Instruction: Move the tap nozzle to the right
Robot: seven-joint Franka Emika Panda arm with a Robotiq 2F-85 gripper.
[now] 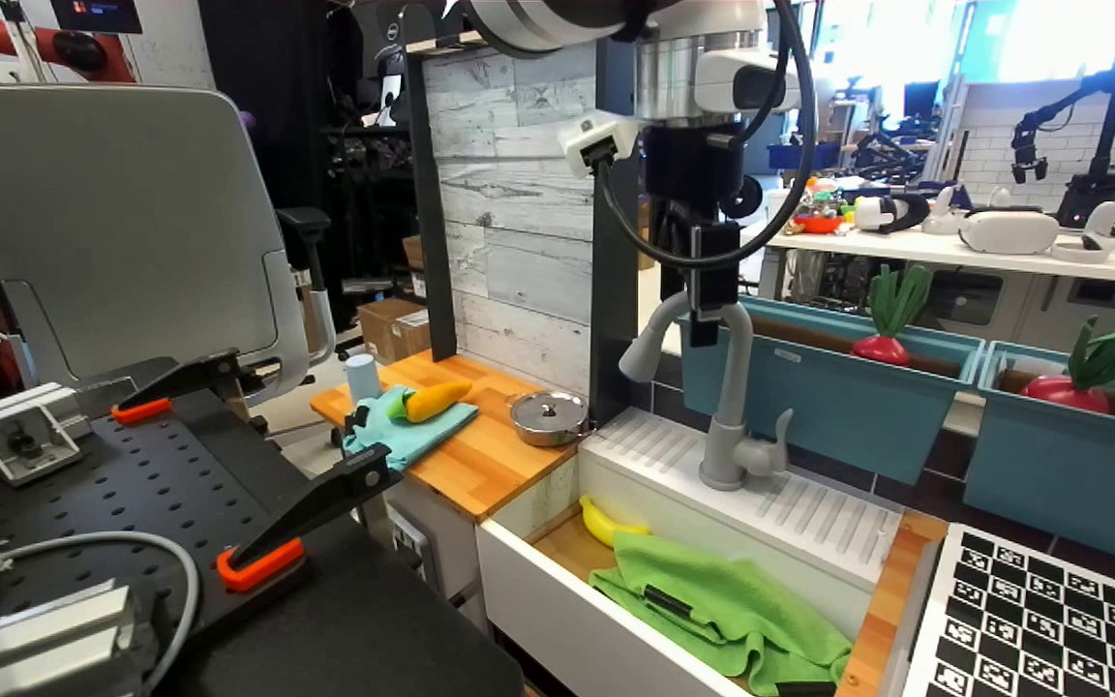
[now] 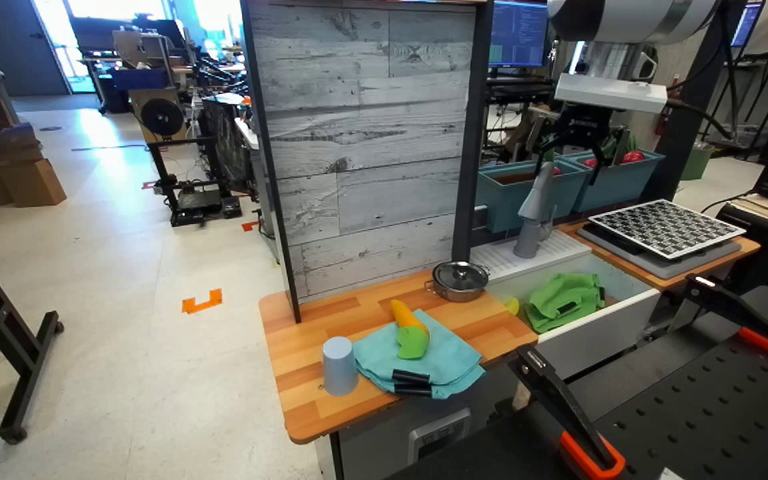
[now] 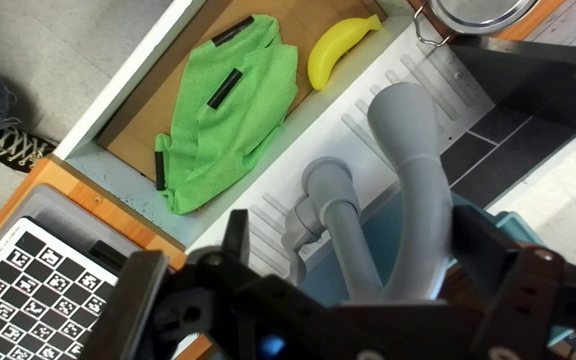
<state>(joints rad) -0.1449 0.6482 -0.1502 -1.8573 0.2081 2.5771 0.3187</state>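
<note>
As the tap nozzle (image 1: pixel 738 373) hooks to approx 9 o'clock in an exterior view, w/ tool (image 3: pixel 349 216) spread astride it, rt. swing's prob. undone.

Plank panel (image 2: pixel 371 133) framed by dark posts (image 2: pixel 473 133); wooden counter (image 2: pixel 311 407) set at panel's foot; pale floor (image 2: pixel 131 387) exposed beside panel; door (image 2: pixel 1 47) and brightly lit windows (image 2: pixel 117 8) seen far beyond panel.
</note>
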